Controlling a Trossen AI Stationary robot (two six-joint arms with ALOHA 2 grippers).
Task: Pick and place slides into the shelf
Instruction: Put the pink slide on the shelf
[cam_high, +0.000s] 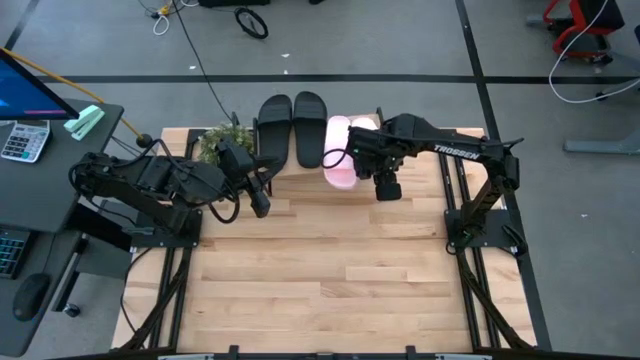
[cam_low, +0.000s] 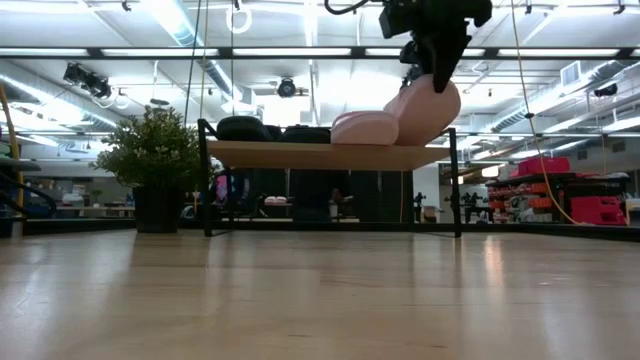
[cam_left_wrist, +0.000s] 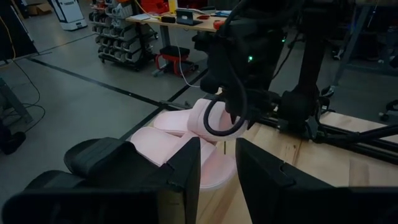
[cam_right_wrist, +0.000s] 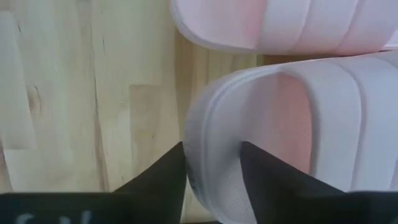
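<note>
Two black slides (cam_high: 290, 127) lie side by side on the shelf (cam_low: 330, 155) at the table's far edge. One pink slide (cam_low: 365, 127) lies flat on the shelf's board, to the right of them. My right gripper (cam_high: 385, 180) is partly open around the second pink slide (cam_low: 430, 110), at the shelf's right end. My left gripper (cam_high: 258, 195) is open and empty near the shelf's left part, on its near side. In the left wrist view the left gripper (cam_left_wrist: 217, 180) looks across the black slides (cam_left_wrist: 106, 162) toward the pink ones (cam_left_wrist: 174, 143). My right gripper has the pink slide's sole edge (cam_right_wrist: 211, 155) near one rounded end, between its two fingers (cam_right_wrist: 163, 177). The fingers come from above, pointing down. The slide is tilted, that end raised, and its lower end (cam_low: 405, 135) is at the shelf board beside the other pink slide.
A small potted plant (cam_high: 222, 145) stands at the shelf's left end. The slatted wooden tabletop (cam_high: 330, 270) stretches toward the near edge. A desk with a calculator (cam_high: 22, 140) stands left of the table. Cables lie on the floor beyond the shelf.
</note>
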